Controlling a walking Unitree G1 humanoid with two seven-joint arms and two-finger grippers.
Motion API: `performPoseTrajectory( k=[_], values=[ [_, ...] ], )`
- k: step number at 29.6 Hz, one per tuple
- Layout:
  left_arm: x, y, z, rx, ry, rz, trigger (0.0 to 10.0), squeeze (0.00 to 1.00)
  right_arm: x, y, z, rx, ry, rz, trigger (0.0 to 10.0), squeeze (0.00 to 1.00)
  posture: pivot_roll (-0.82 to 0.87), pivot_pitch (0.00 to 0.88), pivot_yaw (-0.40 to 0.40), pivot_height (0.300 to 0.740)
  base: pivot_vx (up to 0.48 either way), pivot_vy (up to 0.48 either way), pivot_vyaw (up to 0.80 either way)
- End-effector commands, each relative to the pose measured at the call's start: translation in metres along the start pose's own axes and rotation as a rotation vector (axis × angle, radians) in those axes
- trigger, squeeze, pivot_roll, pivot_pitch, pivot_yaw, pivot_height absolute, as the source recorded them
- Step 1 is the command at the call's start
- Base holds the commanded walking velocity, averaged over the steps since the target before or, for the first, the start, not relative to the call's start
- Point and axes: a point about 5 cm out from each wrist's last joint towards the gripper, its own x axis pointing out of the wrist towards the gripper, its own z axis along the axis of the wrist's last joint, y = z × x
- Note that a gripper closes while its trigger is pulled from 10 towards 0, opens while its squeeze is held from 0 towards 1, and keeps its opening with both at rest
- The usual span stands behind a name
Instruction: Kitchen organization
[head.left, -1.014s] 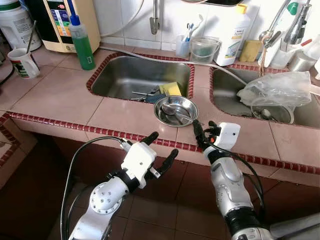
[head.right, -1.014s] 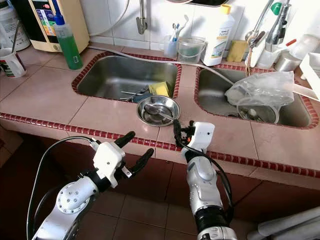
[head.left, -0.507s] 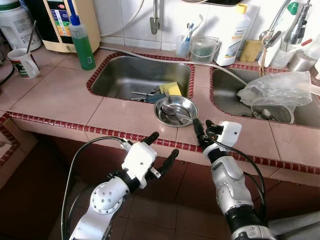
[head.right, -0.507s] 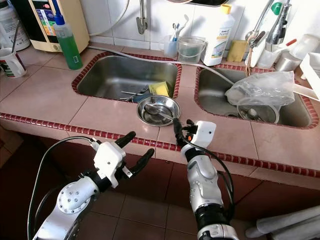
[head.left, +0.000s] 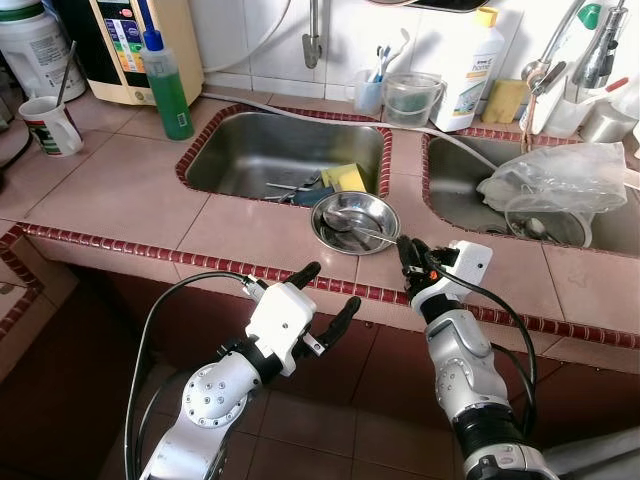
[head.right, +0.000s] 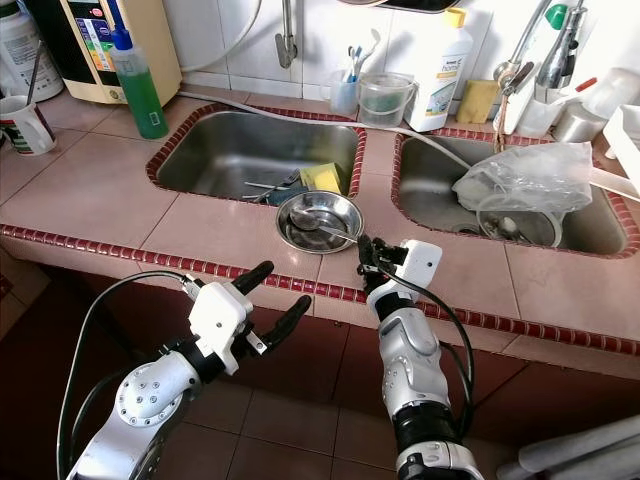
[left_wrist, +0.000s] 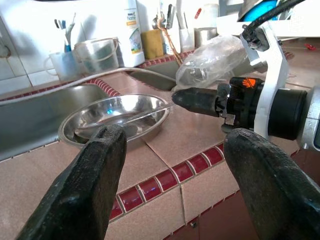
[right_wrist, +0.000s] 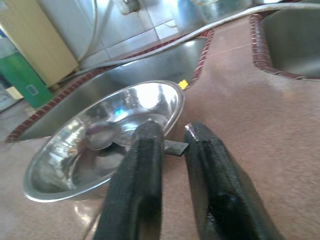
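Observation:
A shallow steel bowl (head.left: 324, 233) sits on the pink tiled counter between the two sinks. A spoon (head.left: 340, 216) lies in it, with its handle over the rim toward me. My right gripper (head.left: 405, 248) is at the handle's end, level with the counter. In the right wrist view its fingers (right_wrist: 145, 150) are almost together; the handle's tip shows in the narrow gap, passing behind one finger, and is not held. My left gripper (head.left: 325, 292) hangs open in front of the counter's edge, holding nothing, and points at the bowl (left_wrist: 120, 112).
The left sink (head.left: 250, 150) holds loose utensils and a yellow sponge (head.left: 347, 177). A plastic bag (head.left: 560, 172) covers a glass bowl in the right sink. A green soap bottle (head.left: 166, 88) and a mug (head.left: 47, 126) stand far left. Red tiles (head.left: 150, 252) edge the counter.
My right gripper has turned a little, still at the end of the spoon's handle. The left arm has stayed where it was.

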Motion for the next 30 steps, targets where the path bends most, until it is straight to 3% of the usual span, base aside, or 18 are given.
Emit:
performPoseTrajectory(
  k=[1, 2, 4, 6, 7, 9, 10, 11, 12, 13, 15, 16, 30],
  values=[
    [0.0012, -0.0027, 0.0066, 0.01, -0.02, -0.021, 10.0, 0.0, 0.0015, -0.0018, 0.0007, 0.033, 0.004, -0.003, 4.4, 0.0, 0.03, 0.114, 0.0, 0.74, 0.0, 0.0, 0.0],
    [0.0012, -0.0029, 0.0067, 0.01, -0.02, -0.021, 10.0, 0.0, 0.0017, -0.0014, 0.0012, 0.045, 0.0, 0.004, 5.0, 0.0, 0.03, 0.116, 0.0, 0.74, 0.0, 0.0, 0.0],
    [0.0011, -0.0031, 0.0067, 0.01, -0.02, -0.021, 10.0, 0.0, 0.0023, -0.0009, 0.0023, 0.054, -0.003, 0.01, 5.0, 0.0, 0.03, 0.116, 0.0, 0.74, 0.0, 0.0, 0.0],
    [0.001, -0.0031, 0.0069, 0.01, -0.02, -0.02, 10.0, 0.0, 0.0027, -0.0008, 0.0026, 0.054, -0.003, 0.01, 5.7, 0.0, 0.03, 0.116, 0.0, 0.74, 0.0, 0.0, 0.0],
    [0.001, -0.0031, 0.0069, 0.011, -0.02, -0.02, 10.0, 0.0, 0.0029, -0.0008, 0.0026, 0.054, -0.002, 0.009, 8.1, 0.0, 0.03, 0.116, 0.0, 0.74, 0.0, 0.0, 0.0],
    [0.001, -0.003, 0.0071, 0.011, -0.02, -0.019, 10.0, 0.0, 0.0033, -0.0009, 0.0026, 0.056, -0.001, 0.009, 8.5, 0.0, 0.03, 0.115, 0.0, 0.74, 0.0, 0.0, 0.0],
    [0.001, -0.0031, 0.0071, 0.01, -0.02, -0.019, 10.0, 0.0, 0.0034, -0.0009, 0.0026, 0.059, -0.002, 0.008, 10.0, 0.0, 0.03, 0.116, 0.001, 0.74, 0.0, 0.0, 0.0],
    [0.001, -0.0033, 0.0072, 0.008, -0.02, -0.02, 10.0, 0.0, 0.0036, -0.0011, 0.0028, 0.064, -0.003, 0.008, 7.9, 0.0, 0.04, 0.116, 0.001, 0.74, 0.0, 0.0, 0.0],
    [0.0009, -0.0033, 0.0073, 0.007, -0.02, -0.02, 10.0, 0.0, 0.0037, -0.0013, 0.003, 0.065, -0.004, 0.008, 7.9, 0.0, 0.04, 0.116, 0.001, 0.74, 0.0, 0.0, 0.0],
    [0.0009, -0.0034, 0.0072, 0.008, -0.019, -0.021, 10.0, 0.0, 0.0038, -0.0012, 0.0032, 0.067, -0.007, 0.009, 0.8, 0.0, 0.04, 0.116, 0.001, 0.74, 0.0, 0.0, 0.0],
    [0.0008, -0.0034, 0.0072, 0.009, -0.018, -0.021, 10.0, 0.0, 0.0038, -0.001, 0.0033, 0.068, -0.008, 0.009, 0.8, 0.0, 0.04, 0.116, 0.002, 0.74, 0.0, 0.0, 0.0],
    [0.0008, -0.0034, 0.0073, 0.009, -0.018, -0.021, 10.0, 0.0, 0.0038, -0.0004, 0.0037, 0.07, -0.012, 0.016, 0.0, 0.0, 0.04, 0.116, 0.002, 0.74, 0.0, 0.0, 0.0],
    [0.0023, -0.0031, 0.0077, 0.012, -0.02, -0.023, 10.0, 0.0, 0.0007, -0.0004, 0.0007, 0.104, -0.012, 0.002, 0.0, 0.0, 0.04, 0.112, -0.003, 0.74, 0.0, 0.0, 0.0]
  ],
)
